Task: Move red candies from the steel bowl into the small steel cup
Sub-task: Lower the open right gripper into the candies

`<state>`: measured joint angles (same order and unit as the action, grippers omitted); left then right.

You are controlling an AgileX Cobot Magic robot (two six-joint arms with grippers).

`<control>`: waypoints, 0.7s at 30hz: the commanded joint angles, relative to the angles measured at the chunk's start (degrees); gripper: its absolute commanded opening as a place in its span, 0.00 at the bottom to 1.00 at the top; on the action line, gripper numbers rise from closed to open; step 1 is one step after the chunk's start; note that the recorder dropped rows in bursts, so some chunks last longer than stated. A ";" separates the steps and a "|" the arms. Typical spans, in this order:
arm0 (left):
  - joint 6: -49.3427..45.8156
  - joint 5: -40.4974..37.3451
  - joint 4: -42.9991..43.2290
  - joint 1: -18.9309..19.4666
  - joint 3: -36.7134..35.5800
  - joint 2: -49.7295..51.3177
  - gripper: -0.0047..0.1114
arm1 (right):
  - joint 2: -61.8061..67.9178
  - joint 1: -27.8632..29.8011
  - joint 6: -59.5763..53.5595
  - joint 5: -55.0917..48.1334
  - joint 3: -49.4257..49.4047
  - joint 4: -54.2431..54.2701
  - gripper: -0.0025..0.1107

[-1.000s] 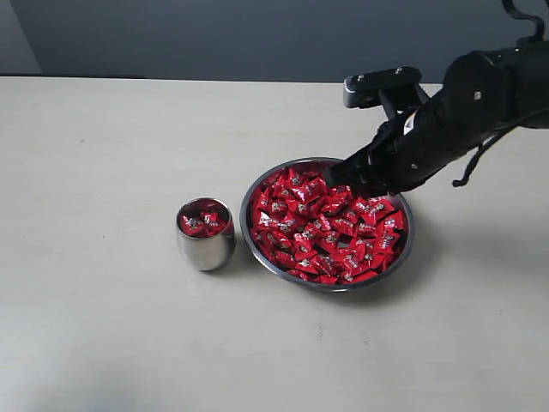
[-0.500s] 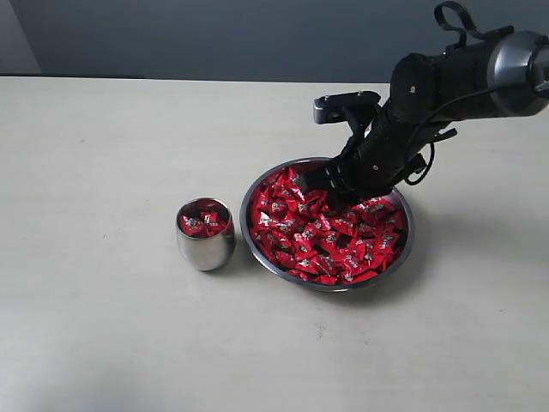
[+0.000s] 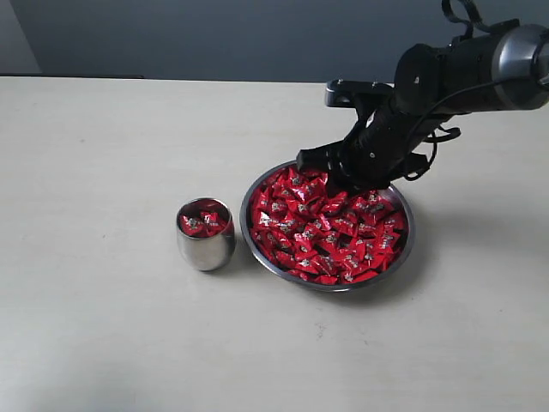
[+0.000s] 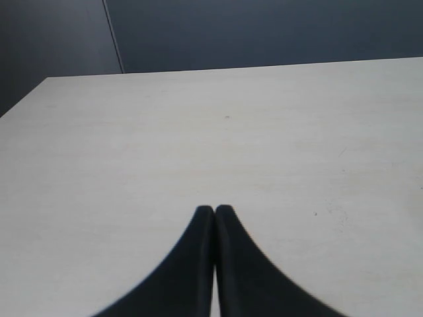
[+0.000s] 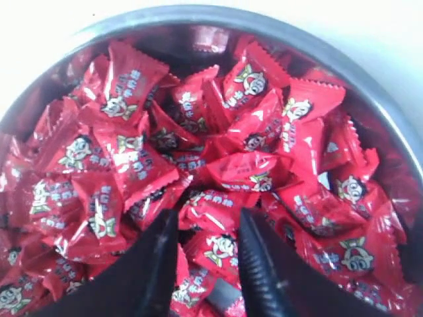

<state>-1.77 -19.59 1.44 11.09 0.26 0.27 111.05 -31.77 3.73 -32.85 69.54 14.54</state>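
Note:
The steel bowl sits right of the table's middle, heaped with red candies. My right gripper hangs low over the bowl's far side. In the right wrist view it is open, its fingertips just above the red candies inside the steel bowl. The small steel cup stands upright just left of the bowl, with a few red candies in it. My left gripper is shut on nothing above bare table, outside the exterior view.
The pale table spreads all round the bowl and cup, with a dark wall behind it. The right arm's black links and cables reach in from the upper right over the bowl's far edge.
The right arm has turned and lowered at its wrist, and its gripper has shifted slightly left over the bowl's far side. Cup, bowl and candies have not moved.

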 commanded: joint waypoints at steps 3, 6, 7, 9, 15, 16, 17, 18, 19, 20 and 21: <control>0.08 0.45 0.11 -0.38 -0.26 -0.27 0.04 | 0.50 1.13 6.02 -2.57 0.59 -0.01 0.30; 0.08 0.45 0.11 -0.38 -0.26 -0.27 0.04 | 0.50 1.13 7.51 -3.06 0.59 2.02 0.30; 0.08 0.45 0.11 -0.38 -0.26 -0.27 0.04 | 0.50 1.13 7.51 -3.06 0.59 2.73 0.30; 0.08 0.45 0.11 -0.38 -0.26 -0.27 0.04 | 0.50 1.13 7.63 -3.06 0.59 3.42 0.30; 0.08 0.45 0.11 -0.38 -0.26 -0.27 0.04 | 0.50 1.13 9.86 -4.05 0.47 3.92 0.30; 0.08 0.45 0.11 -0.38 -0.26 -0.27 0.04 | 0.50 1.13 9.95 -5.10 0.47 3.02 0.30; 0.08 0.45 0.11 -0.38 -0.26 -0.27 0.04 | 0.50 1.13 9.95 -5.56 0.47 2.62 0.30; 0.08 0.45 0.11 -0.38 -0.26 -0.27 0.04 | 0.50 1.13 10.47 -5.81 0.47 1.69 0.30; 0.08 0.45 0.11 -0.38 -0.26 -0.27 0.04 | 0.50 1.13 11.35 -5.81 0.47 1.10 0.30; 0.08 0.45 0.11 -0.38 -0.26 -0.27 0.04 | 0.54 1.13 12.96 -5.81 0.47 -0.22 0.30; 0.08 0.45 0.11 -0.38 -0.26 -0.27 0.04 | 0.77 1.13 14.23 -5.81 0.47 -0.84 0.30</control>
<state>-1.77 -19.59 1.44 11.09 0.26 0.27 111.61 -31.02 15.43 -38.34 69.78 16.08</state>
